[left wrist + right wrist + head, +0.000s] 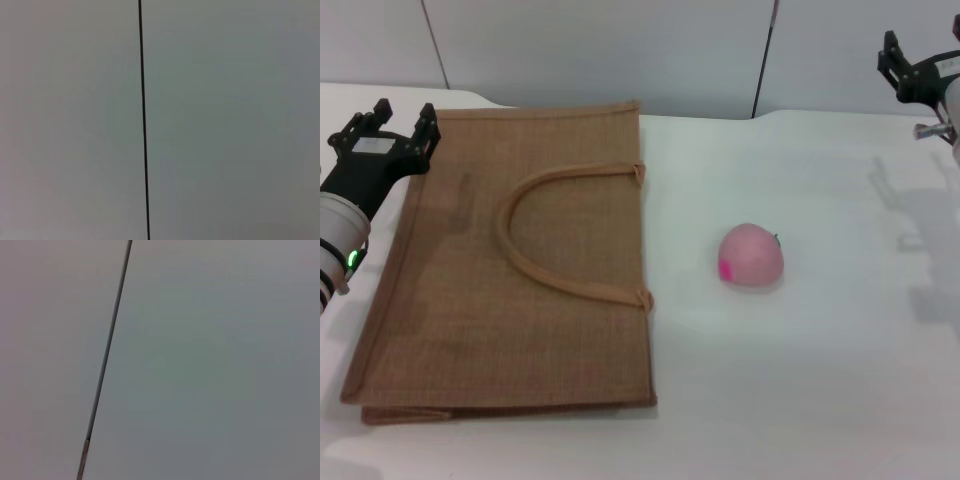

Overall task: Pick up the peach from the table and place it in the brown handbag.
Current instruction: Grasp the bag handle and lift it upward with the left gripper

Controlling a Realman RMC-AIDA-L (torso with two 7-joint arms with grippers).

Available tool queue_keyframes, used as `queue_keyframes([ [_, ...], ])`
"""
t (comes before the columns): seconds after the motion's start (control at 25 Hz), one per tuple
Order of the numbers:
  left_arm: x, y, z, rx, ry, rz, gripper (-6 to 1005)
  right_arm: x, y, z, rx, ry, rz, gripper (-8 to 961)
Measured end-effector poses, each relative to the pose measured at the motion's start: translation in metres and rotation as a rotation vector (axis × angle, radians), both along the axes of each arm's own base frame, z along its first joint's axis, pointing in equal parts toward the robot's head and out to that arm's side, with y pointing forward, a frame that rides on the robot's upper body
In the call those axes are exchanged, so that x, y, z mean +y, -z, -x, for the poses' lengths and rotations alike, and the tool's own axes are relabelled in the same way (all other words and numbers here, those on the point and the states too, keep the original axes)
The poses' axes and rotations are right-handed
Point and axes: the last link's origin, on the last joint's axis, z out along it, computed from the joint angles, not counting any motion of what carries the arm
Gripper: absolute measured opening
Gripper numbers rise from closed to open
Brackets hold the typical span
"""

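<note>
The peach, pale pink with a magenta spot, lies on the white table to the right of the brown handbag. The handbag lies flat on the left half of the table, its loop handle folded back over the bag, away from the peach. My left gripper is open and empty, raised over the bag's far left corner. My right gripper is raised at the far right edge of the head view, well beyond the peach and partly out of frame. Both wrist views show only a plain wall.
A pale panelled wall stands behind the table. A dark seam runs down the wall in the left wrist view and in the right wrist view.
</note>
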Motion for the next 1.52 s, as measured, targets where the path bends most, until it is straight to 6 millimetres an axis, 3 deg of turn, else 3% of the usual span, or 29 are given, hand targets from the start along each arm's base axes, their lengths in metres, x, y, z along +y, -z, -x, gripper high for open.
queue_keyframes([
  [0.2, 0.004, 0.001, 0.0, 0.006, -0.016, 0.01, 564, 0.0, -0.001, -0.001, 0.002, 0.003, -0.001, 816],
  [0.96, 0.016, 0.008, -0.002, 0.065, -0.043, 0.086, 569, 0.004, 0.001, -0.003, -0.004, 0.03, 0.028, 815],
  [1.28, 0.016, 0.023, -0.017, 0.1, 0.056, 0.224, 569, 0.004, 0.003, -0.011, -0.013, 0.07, 0.057, 815],
  [1.52, 0.014, 0.023, -0.021, 0.11, 0.118, 0.336, 569, 0.004, 0.005, -0.013, -0.015, 0.082, 0.074, 816],
])
